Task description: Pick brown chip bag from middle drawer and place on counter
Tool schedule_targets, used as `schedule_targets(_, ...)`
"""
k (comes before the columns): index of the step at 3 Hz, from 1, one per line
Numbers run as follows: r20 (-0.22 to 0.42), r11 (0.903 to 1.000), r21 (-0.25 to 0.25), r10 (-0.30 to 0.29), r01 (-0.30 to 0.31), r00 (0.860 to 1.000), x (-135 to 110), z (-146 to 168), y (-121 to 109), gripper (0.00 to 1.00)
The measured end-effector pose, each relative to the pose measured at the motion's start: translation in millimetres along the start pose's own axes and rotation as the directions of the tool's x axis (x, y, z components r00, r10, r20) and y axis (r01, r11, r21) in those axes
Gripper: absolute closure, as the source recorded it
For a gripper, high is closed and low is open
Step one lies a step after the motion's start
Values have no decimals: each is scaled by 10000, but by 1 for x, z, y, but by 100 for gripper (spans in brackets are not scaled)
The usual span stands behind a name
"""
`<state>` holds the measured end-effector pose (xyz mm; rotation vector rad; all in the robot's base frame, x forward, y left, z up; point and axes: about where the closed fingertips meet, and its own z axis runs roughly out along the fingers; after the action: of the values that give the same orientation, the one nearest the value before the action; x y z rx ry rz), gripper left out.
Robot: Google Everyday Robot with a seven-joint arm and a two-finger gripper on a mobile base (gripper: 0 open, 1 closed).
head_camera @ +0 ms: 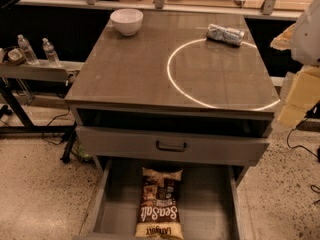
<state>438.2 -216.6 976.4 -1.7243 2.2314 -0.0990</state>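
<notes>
The brown chip bag [159, 204] lies flat and lengthwise on the floor of the open middle drawer [210, 204], near its centre, with white "Sea Salt" lettering facing up. The drawer is pulled out at the bottom of the view. The counter [130, 69] is the glossy grey-brown cabinet top above it, marked with a thin white ring [172, 81]. My gripper [296, 101] is at the right edge of the view, beside the counter's right side, well above and to the right of the bag, and it holds nothing that I can see.
A white bowl [127, 21] stands at the counter's back left. A small silver foil roll [225, 34] lies at the back right on the ring. A closed grey drawer front with a black handle [171, 146] sits above the open drawer. Two water bottles [37, 50] stand on a shelf at left.
</notes>
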Motion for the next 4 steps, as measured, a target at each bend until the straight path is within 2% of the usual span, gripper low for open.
schedule_targets(2, -40, 10000, -67, 69, -69, 10000, 4, 9, 6, 0)
schedule_targets(3, -46, 9974, -502, 506, -508, 9987, 29, 39, 37, 0)
schedule_targets(4, 381, 9907, -1085, 870, -825, 9955, 45, 85, 80, 0)
